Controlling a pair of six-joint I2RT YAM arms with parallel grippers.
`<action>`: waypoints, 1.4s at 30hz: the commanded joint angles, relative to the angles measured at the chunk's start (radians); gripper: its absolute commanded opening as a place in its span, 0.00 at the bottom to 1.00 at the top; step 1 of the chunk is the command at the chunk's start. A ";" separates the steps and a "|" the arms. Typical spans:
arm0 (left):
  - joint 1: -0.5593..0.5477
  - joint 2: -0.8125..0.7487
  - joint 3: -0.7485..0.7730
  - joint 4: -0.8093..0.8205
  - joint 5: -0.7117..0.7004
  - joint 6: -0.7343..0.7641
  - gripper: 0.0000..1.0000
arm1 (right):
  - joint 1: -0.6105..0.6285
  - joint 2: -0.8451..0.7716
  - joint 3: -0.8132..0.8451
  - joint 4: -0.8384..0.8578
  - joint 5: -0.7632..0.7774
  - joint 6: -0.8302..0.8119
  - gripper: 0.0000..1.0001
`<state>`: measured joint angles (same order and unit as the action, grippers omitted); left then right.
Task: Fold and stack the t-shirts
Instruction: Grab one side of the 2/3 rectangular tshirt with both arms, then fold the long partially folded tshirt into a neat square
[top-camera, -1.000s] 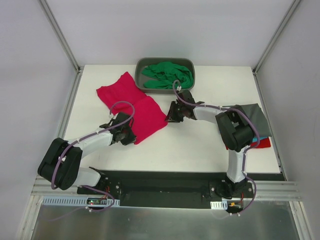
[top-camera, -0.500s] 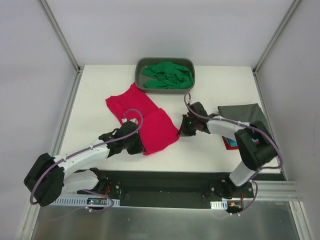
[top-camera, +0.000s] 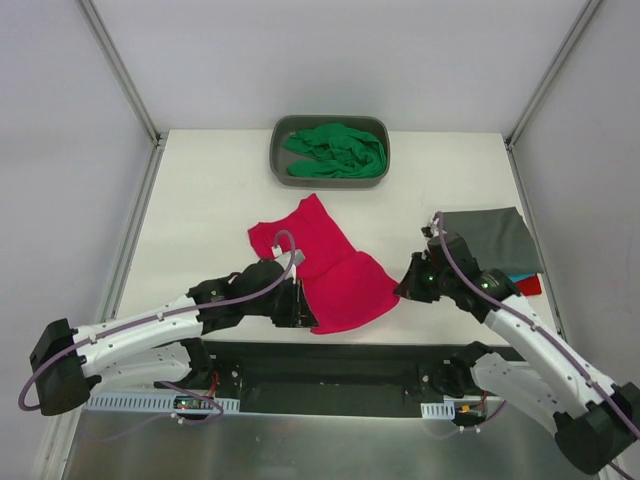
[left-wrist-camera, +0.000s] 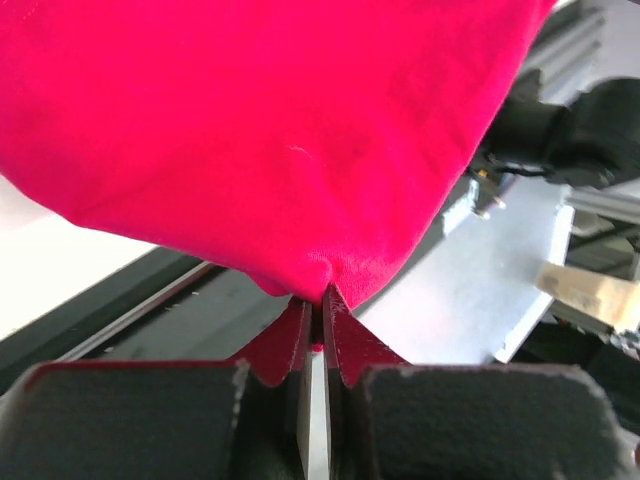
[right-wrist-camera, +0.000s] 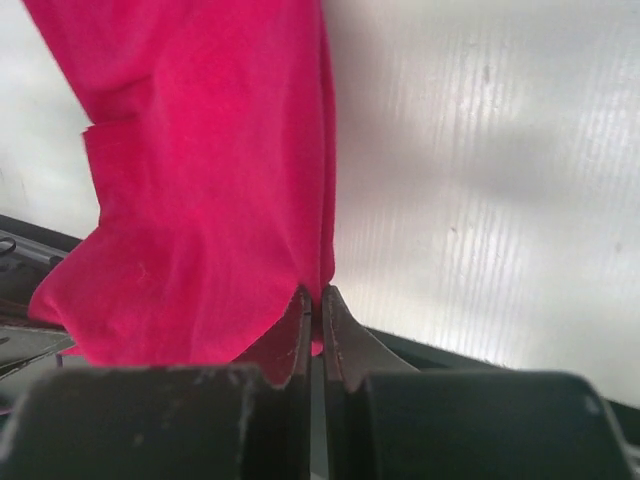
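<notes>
A crimson-pink t-shirt (top-camera: 330, 265) lies stretched near the table's front middle, with its near hem drawn between both grippers. My left gripper (top-camera: 303, 310) is shut on its near-left corner (left-wrist-camera: 318, 285). My right gripper (top-camera: 401, 288) is shut on its right corner (right-wrist-camera: 320, 290). A bright green t-shirt (top-camera: 335, 150) lies crumpled in the grey tub (top-camera: 277, 150) at the back. A folded dark grey t-shirt (top-camera: 495, 238) lies at the right edge on top of a teal t-shirt (top-camera: 515, 277) and a red t-shirt (top-camera: 530, 286), whose edges peek out beneath it.
The black mounting rail (top-camera: 340, 365) runs along the near edge, just below the shirt's hem. White table (top-camera: 200, 200) spreads to the left. Frame posts (top-camera: 120, 70) rise at the back corners.
Both grippers have dragged the crimson-pink shirt toward the near edge and to the right. The right gripper closed on its corner during the last second.
</notes>
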<state>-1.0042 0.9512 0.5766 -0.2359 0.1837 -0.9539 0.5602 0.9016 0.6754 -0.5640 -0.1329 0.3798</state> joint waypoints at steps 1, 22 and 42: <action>-0.027 -0.048 0.087 0.016 0.086 0.015 0.00 | -0.003 -0.113 0.097 -0.235 0.071 -0.025 0.01; 0.044 -0.153 0.132 -0.054 -0.173 -0.034 0.00 | -0.002 0.170 0.493 -0.177 0.095 -0.171 0.01; 0.398 -0.017 0.215 -0.115 -0.234 0.050 0.00 | -0.045 0.690 0.897 -0.093 -0.013 -0.234 0.01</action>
<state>-0.6636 0.8940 0.7387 -0.3420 -0.0082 -0.9455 0.5278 1.5303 1.4757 -0.7040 -0.1268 0.1638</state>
